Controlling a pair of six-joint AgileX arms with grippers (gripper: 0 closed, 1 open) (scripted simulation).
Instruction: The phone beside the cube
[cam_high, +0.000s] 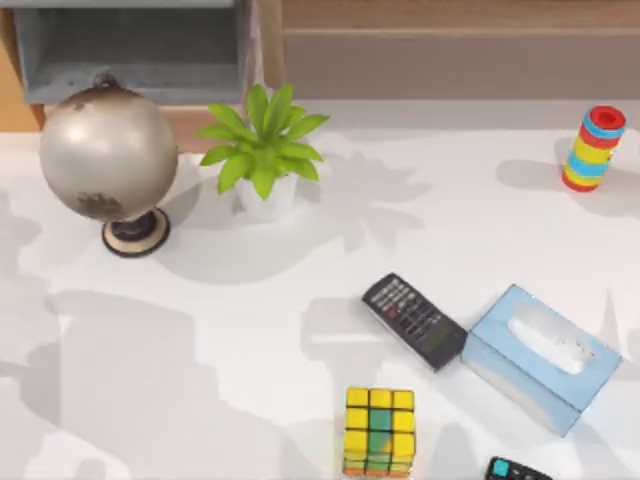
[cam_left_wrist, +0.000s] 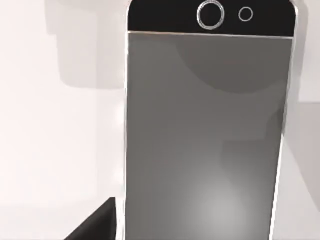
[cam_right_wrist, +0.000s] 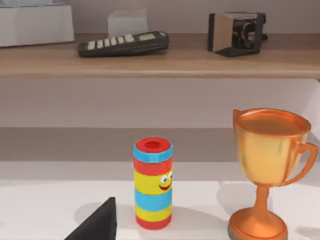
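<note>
**Table layout from my station**

In my top view, the globe (cam_high: 108, 152) stands at upper left with the potted plant (cam_high: 262, 150) just to its right. The striped canister (cam_high: 593, 148) stands at upper right. Right of centre lies a calculator, with the tissue box (cam_high: 540, 357) just beside it on the right. The cube (cam_high: 379, 431) sits at the bottom edge, below the calculator. A small dark device (cam_high: 515, 469) lies at the lower right, below the tissue box.

In my left wrist view, the phone (cam_left_wrist: 205, 135) lies flat on the table (cam_left_wrist: 55, 125). In my right wrist view, a trophy (cam_right_wrist: 270, 170) stands near the canister (cam_right_wrist: 153, 182); on a shelf (cam_right_wrist: 160, 62) behind them rest a calculator (cam_right_wrist: 122, 43) and a camera (cam_right_wrist: 236, 32).
</note>
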